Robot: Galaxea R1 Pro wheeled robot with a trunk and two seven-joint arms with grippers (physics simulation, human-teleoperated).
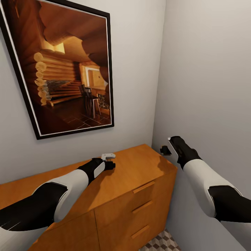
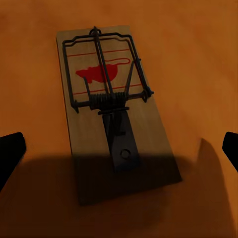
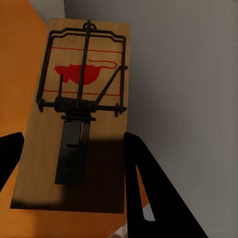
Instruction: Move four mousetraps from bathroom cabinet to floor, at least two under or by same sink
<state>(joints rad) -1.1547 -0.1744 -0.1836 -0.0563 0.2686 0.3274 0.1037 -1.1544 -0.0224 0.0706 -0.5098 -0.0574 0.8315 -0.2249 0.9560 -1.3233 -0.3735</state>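
A mousetrap (image 2: 111,106), a tan wooden board with a black wire spring and a red mouse print, lies flat on the orange-brown cabinet (image 1: 139,167). My left gripper (image 2: 119,148) hangs open over it, its black fingers (image 2: 10,153) wide apart and clear of the board. In the head view this gripper (image 1: 111,164) sits over the cabinet top, with a small pale flat piece (image 1: 108,156) at its tip. A second mousetrap (image 3: 79,109) is clamped between the fingers (image 3: 148,188) of my right gripper (image 3: 73,144), lifted past the cabinet's right end, close to the wall (image 1: 209,87).
A large framed picture (image 1: 66,66) of a log cabin room hangs on the wall above the cabinet. The cabinet's drawer fronts (image 1: 143,205) have slim bar handles. A patch of cube-patterned bathroom floor (image 1: 162,242) shows in the narrow gap beside the right wall.
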